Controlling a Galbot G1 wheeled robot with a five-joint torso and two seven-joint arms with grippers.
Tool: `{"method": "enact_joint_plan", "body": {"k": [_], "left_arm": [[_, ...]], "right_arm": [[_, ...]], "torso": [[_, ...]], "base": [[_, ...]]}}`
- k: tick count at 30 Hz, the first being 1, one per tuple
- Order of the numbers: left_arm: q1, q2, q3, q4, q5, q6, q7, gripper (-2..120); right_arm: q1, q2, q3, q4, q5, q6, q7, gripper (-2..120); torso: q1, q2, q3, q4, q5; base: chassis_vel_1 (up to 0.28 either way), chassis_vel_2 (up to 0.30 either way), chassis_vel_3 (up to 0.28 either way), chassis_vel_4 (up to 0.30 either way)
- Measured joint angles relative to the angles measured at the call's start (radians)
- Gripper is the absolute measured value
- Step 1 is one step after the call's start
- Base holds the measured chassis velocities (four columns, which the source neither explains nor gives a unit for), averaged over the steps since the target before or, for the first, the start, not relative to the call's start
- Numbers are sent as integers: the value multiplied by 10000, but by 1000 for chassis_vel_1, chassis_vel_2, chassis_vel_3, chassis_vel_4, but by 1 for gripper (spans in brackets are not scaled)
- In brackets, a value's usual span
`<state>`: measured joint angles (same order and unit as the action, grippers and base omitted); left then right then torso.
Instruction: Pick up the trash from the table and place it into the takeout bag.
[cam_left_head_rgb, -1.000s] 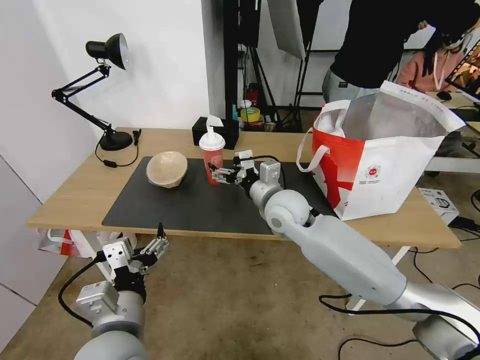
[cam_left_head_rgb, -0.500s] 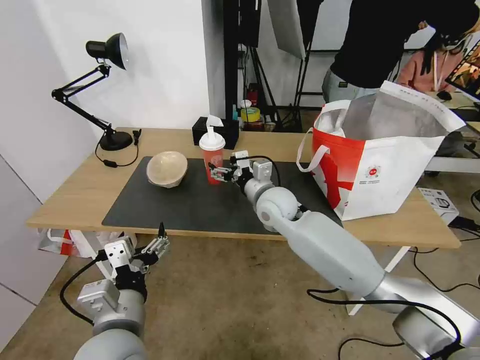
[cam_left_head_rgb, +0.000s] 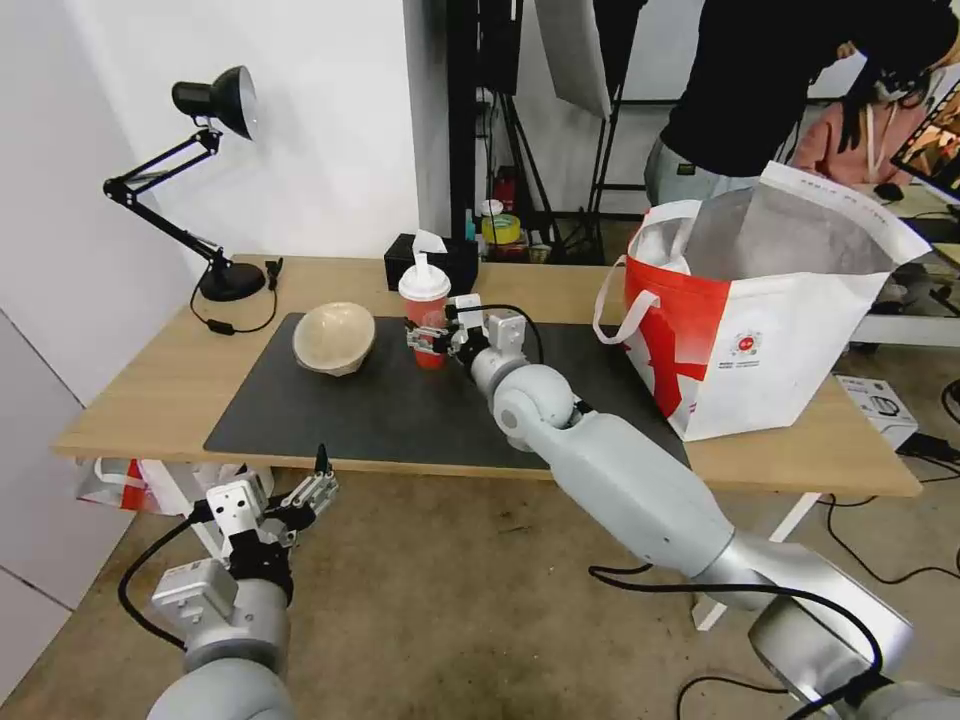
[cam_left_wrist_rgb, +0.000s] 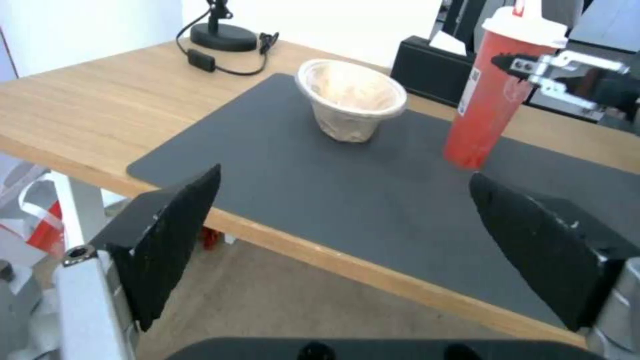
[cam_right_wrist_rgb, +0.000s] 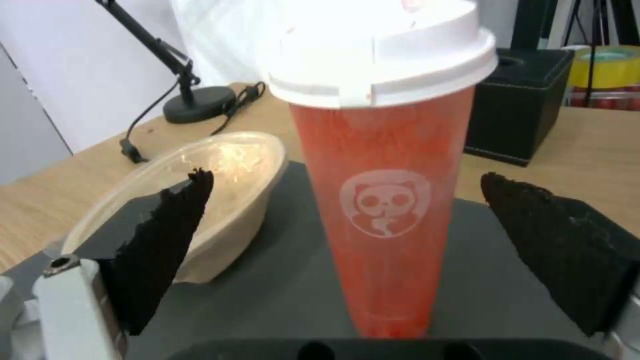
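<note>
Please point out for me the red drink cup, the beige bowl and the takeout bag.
red drink cup (cam_right_wrist_rgb: 385, 210): right wrist view, on the panda logo on its side.
beige bowl (cam_left_head_rgb: 333, 338): head view, on its inner wall.
takeout bag (cam_left_head_rgb: 790, 345): head view, on its white front panel.

Red cup (cam_left_head_rgb: 426, 318) upright beside tilted beige bowl (cam_left_head_rgb: 334, 338) on table (cam_left_head_rgb: 150, 385).

in the right wrist view the top of the red drink cup's (cam_right_wrist_rgb: 383, 200) white domed lid (cam_right_wrist_rgb: 380, 55) runs off the frame edge and washes out in glare. in the head view the right gripper (cam_left_head_rgb: 425, 338) covers part of the cup's side, so whether its fingertips touch the cup cannot be told. the takeout bag's (cam_left_head_rgb: 780, 370) inside is too dim to tell what lies in it.
</note>
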<state>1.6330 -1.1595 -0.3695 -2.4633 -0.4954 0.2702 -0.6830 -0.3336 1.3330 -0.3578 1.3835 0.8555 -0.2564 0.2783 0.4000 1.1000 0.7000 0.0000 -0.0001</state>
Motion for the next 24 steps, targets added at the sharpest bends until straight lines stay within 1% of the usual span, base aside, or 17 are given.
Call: {"method": "enact_joint_plan", "body": {"k": [6, 24], "left_arm": [[-21, 25, -6, -4, -1, 1, 0, 100], [-80, 35, 42, 23, -24, 13, 4, 100]], "right_arm": [[63, 456, 112, -743, -227, 176, -219, 100], [467, 866, 209, -1936, -477, 395, -866, 100]], "torso": [[1, 0, 0, 2, 0], [0, 0, 0, 0, 1]], "base": [[0, 0, 0, 0], [0, 0, 0, 0]]}}
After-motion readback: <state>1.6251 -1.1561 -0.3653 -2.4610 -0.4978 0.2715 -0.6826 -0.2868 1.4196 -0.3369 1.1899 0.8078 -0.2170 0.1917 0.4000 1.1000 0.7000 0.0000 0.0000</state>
